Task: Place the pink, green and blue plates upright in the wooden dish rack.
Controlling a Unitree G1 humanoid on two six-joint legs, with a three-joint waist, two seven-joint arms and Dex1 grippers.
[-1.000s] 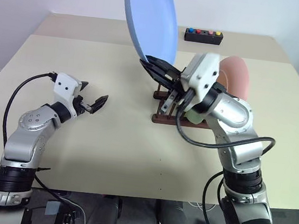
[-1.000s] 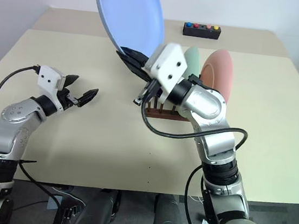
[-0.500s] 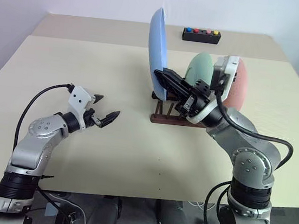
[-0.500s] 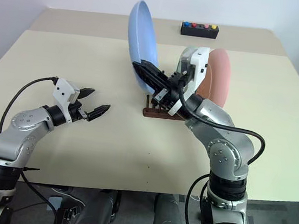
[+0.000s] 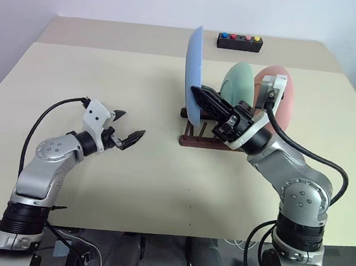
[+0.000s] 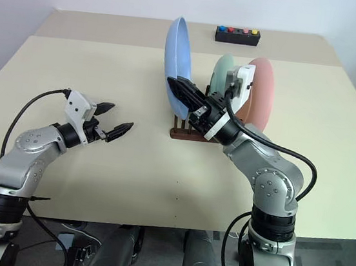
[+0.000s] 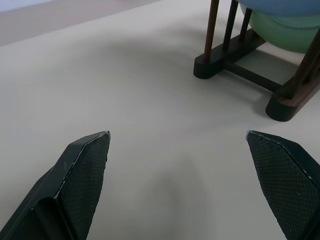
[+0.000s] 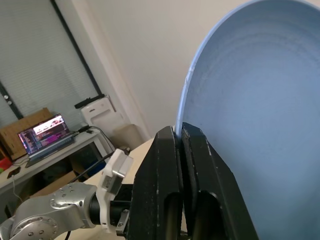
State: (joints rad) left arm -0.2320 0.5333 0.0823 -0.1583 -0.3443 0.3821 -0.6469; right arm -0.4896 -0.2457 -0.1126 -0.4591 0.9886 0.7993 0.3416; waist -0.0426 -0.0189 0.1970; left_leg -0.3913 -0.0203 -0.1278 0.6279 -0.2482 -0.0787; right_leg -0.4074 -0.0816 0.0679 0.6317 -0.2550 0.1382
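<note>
Holding the blue plate [image 5: 193, 70] upright by its rim in our clamped right hand [image 5: 203, 99] above the wooden dish rack [image 5: 197, 134], where green plate [image 5: 236, 82] and pink plate [image 5: 284, 101] stand, we must lower it between free pegs while our left hand [image 5: 127, 127] waits open over the bench [image 5: 127, 179].

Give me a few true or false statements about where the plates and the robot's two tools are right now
1. The right tool grips the blue plate by its rim. True.
2. The green plate lies flat on the table. False: it stands upright in the wooden dish rack.
3. The left tool is open and holds nothing. True.
4. The pink plate is held by the left tool. False: it stands in the rack beside the green plate.
5. The black button box sits between the rack and the left tool. False: it sits at the table's far edge.
</note>
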